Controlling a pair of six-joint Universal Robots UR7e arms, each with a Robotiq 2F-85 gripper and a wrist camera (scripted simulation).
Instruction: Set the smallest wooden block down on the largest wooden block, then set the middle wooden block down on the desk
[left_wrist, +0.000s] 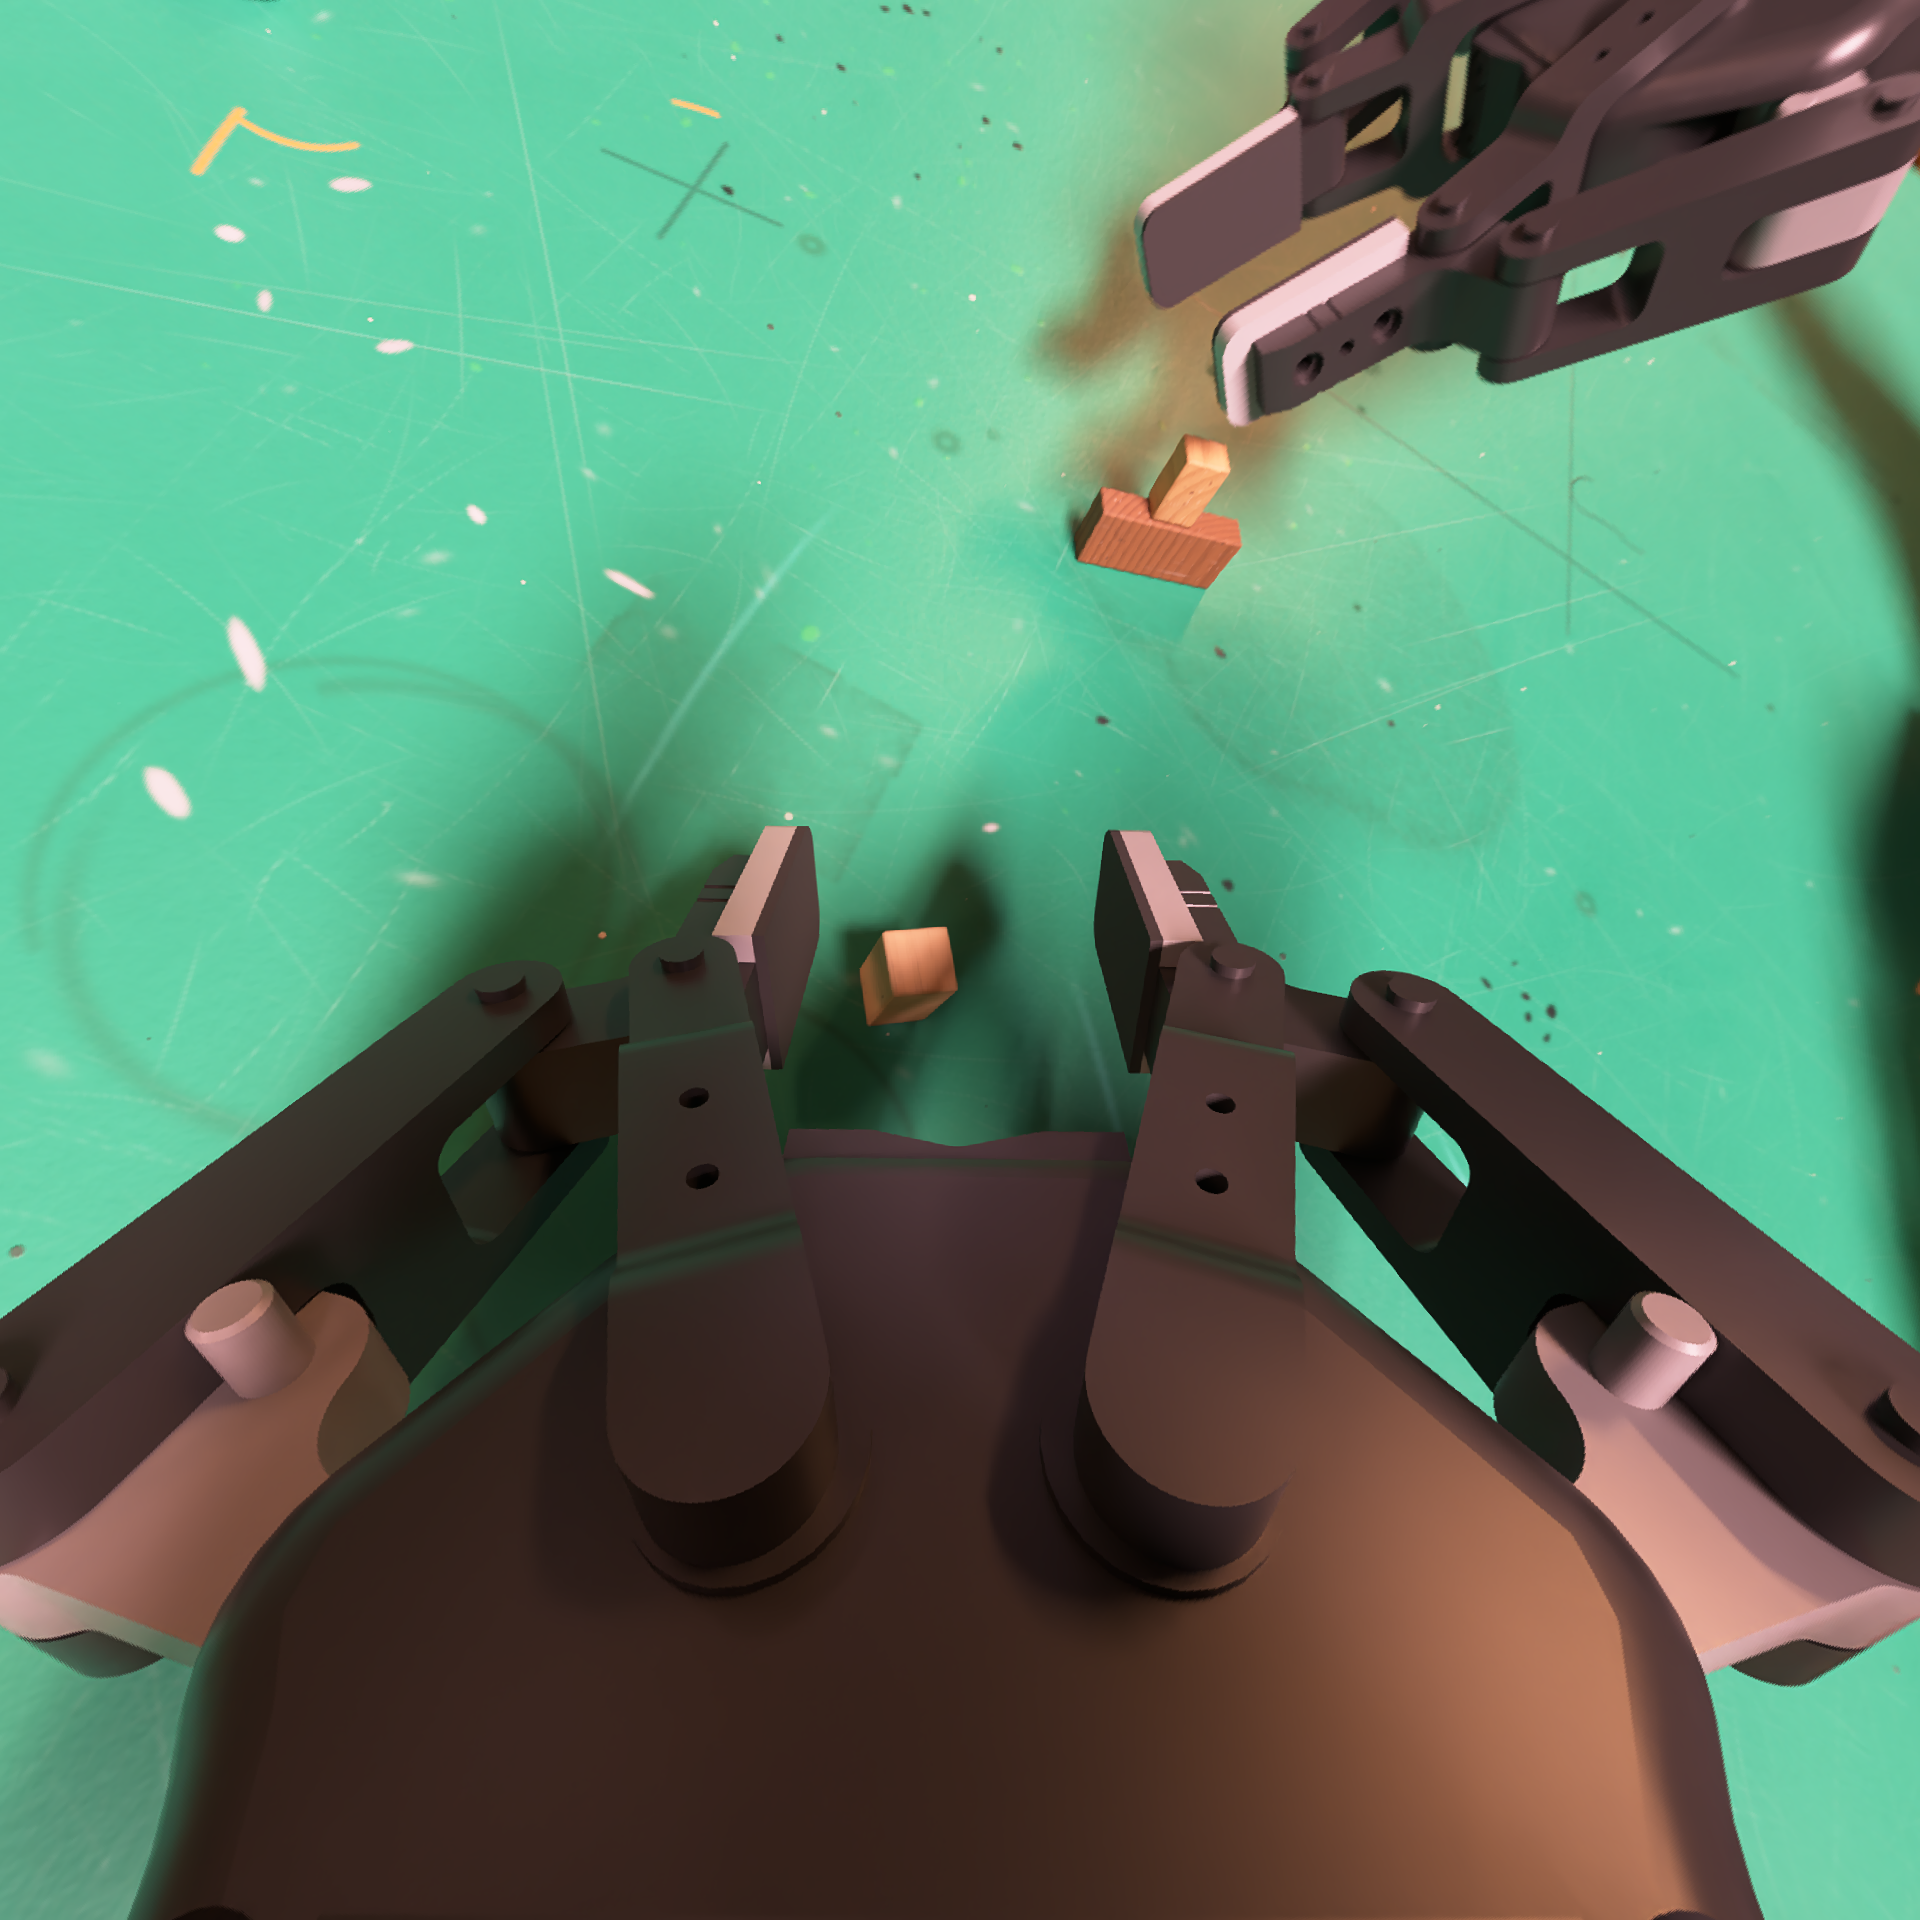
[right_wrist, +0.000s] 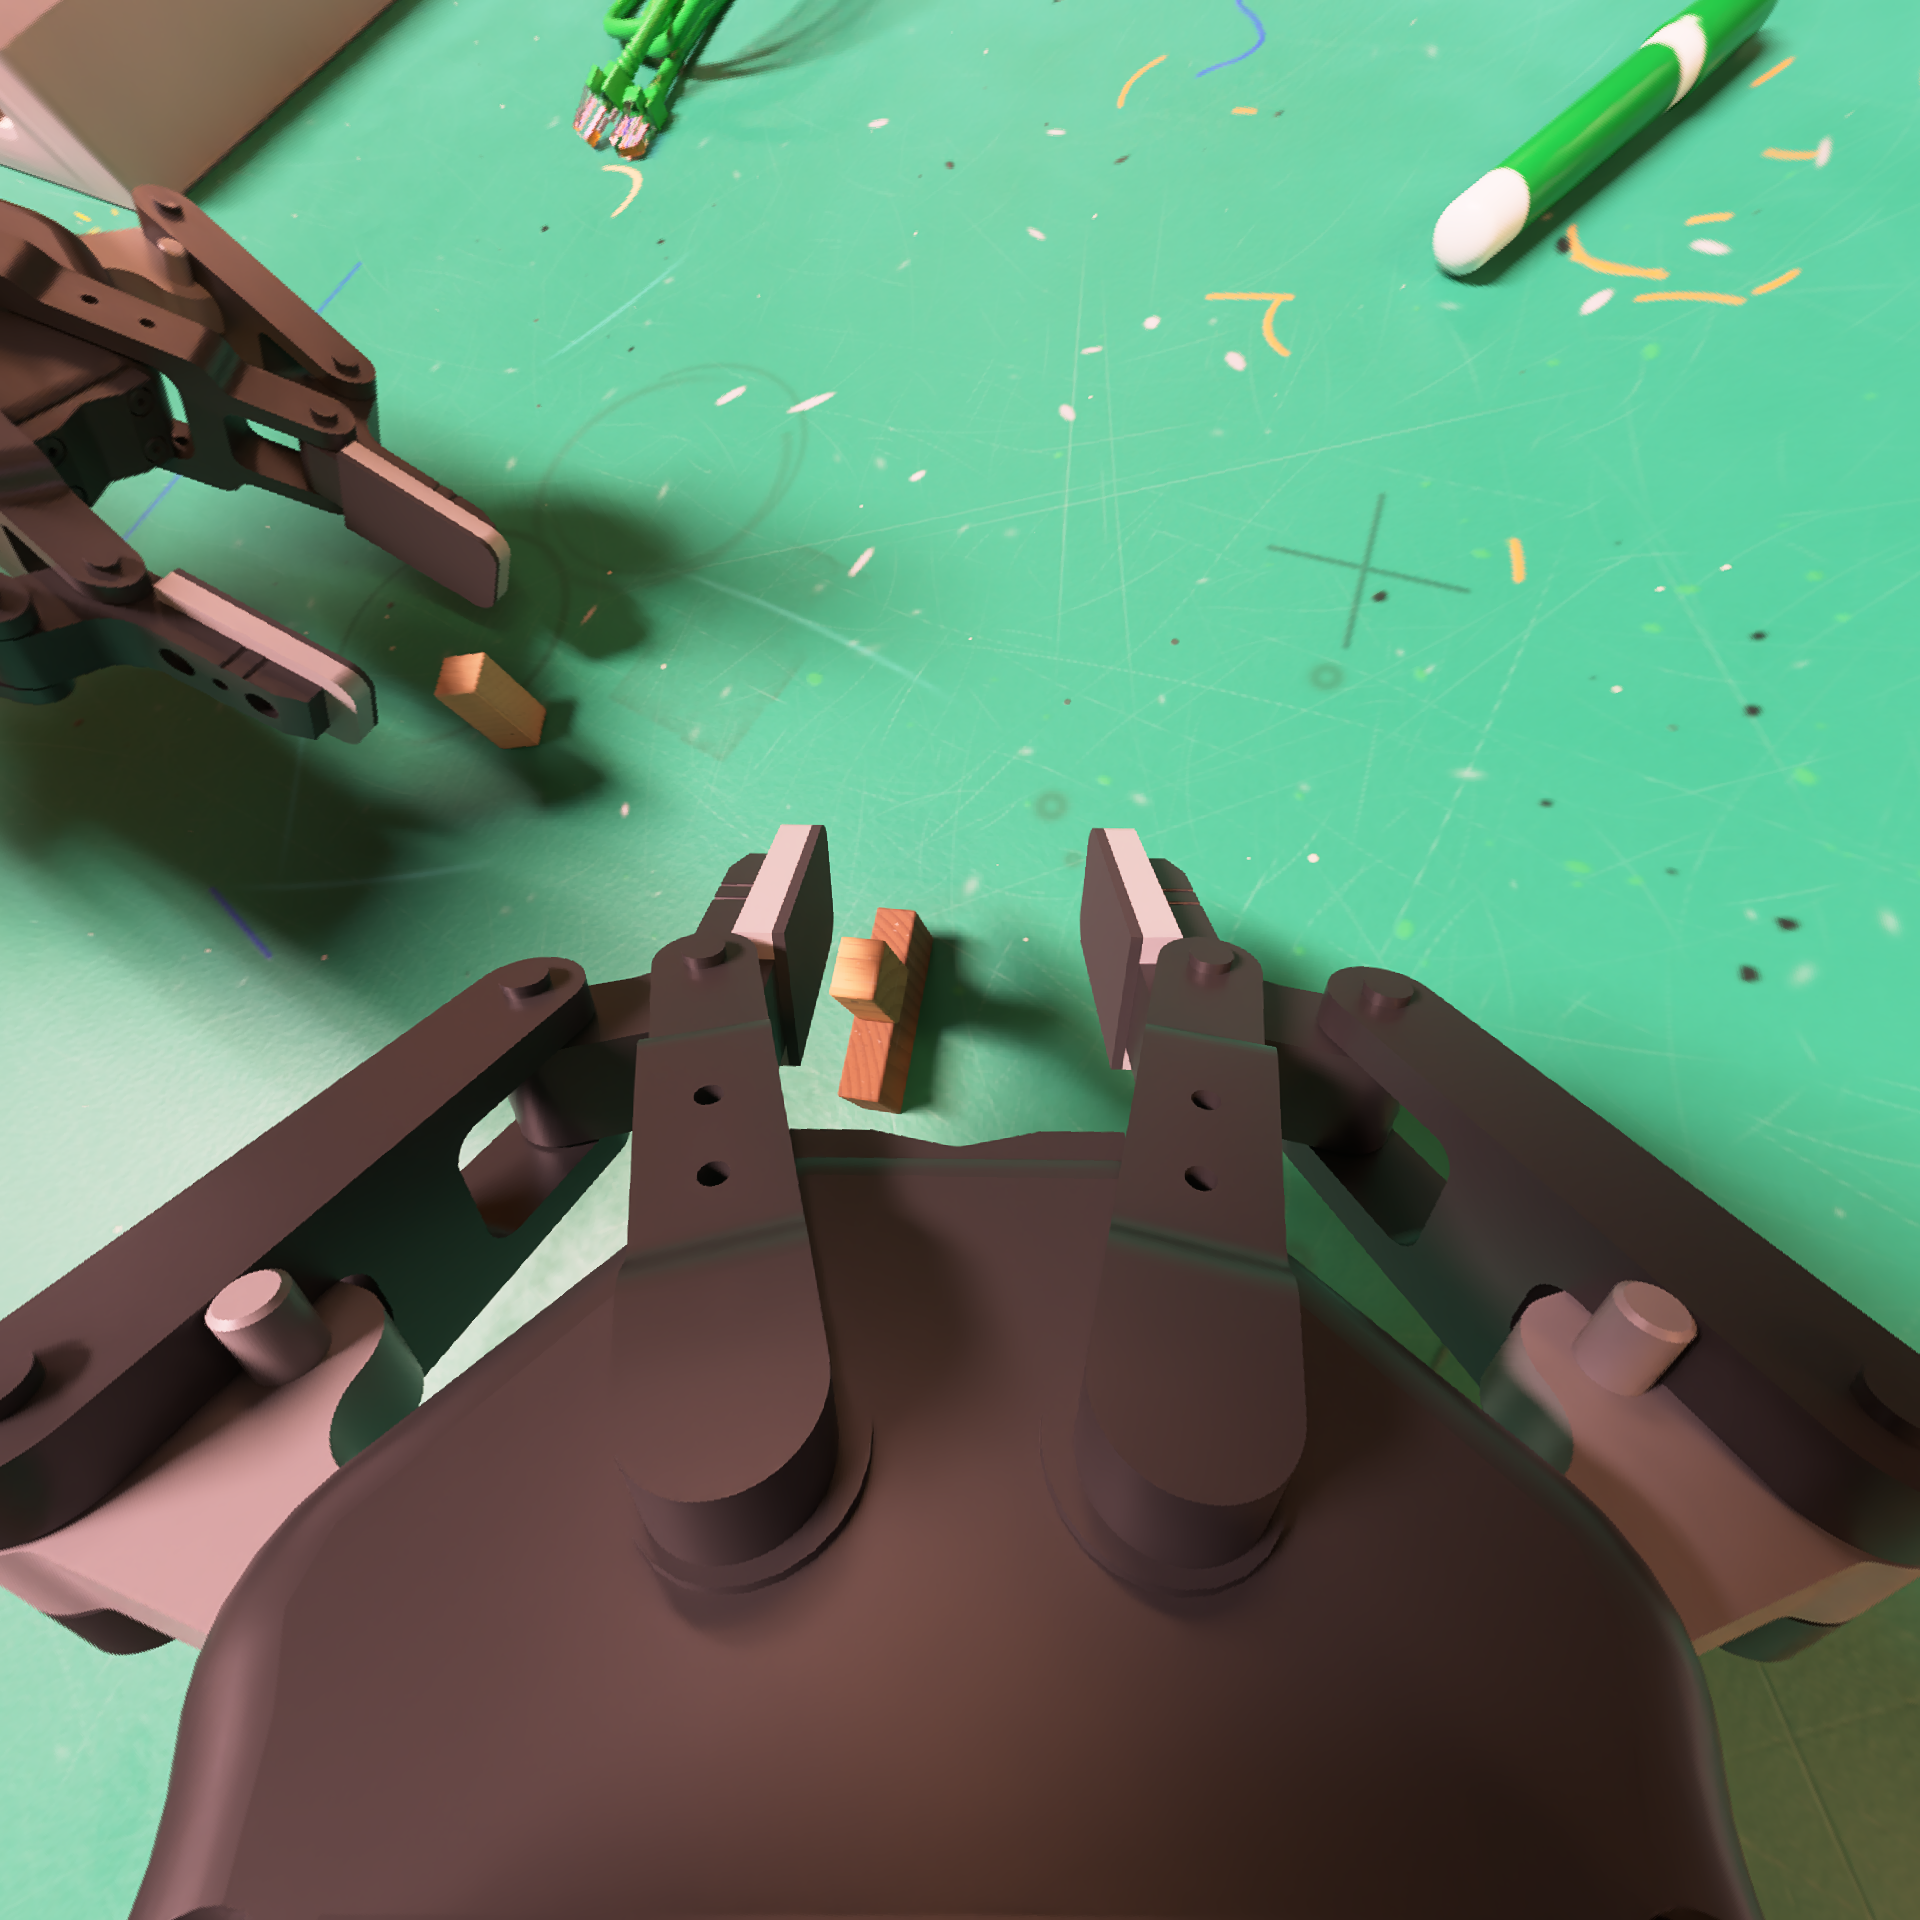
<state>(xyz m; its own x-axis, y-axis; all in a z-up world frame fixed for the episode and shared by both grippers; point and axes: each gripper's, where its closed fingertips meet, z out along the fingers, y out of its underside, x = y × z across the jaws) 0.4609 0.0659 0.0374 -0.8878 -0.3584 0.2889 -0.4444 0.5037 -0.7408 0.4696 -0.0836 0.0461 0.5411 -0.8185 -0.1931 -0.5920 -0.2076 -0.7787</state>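
Now, working from the left: my left gripper (left_wrist: 956, 935) hangs over the green desk (left_wrist: 416, 468) with its fingers spread and nothing between the pads. Below that gap is the middle wooden block (left_wrist: 907, 975), a pale piece standing on end on the desk and touching neither finger. In the right wrist view the same block (right_wrist: 490, 700) sits just beside the left gripper's tips, clear of them.

Further right, the largest wooden block (left_wrist: 1158, 540), reddish, rests on the desk with the smallest wooden block (left_wrist: 1191, 481) standing across its top. My right gripper (right_wrist: 956, 935) hovers above that pair, fingers also spread, gripping nothing.

I judge both placements look done, so the step in hand is a clean retreat. I would lift each arm straight up, keeping the fingers wide, since the small block's perch looks narrow and a sideways brush could tip it.

Far right, a green-and-white marker (right_wrist: 1590, 135) lies well apart, with a green cable (right_wrist: 634, 94) near the desk's top edge.
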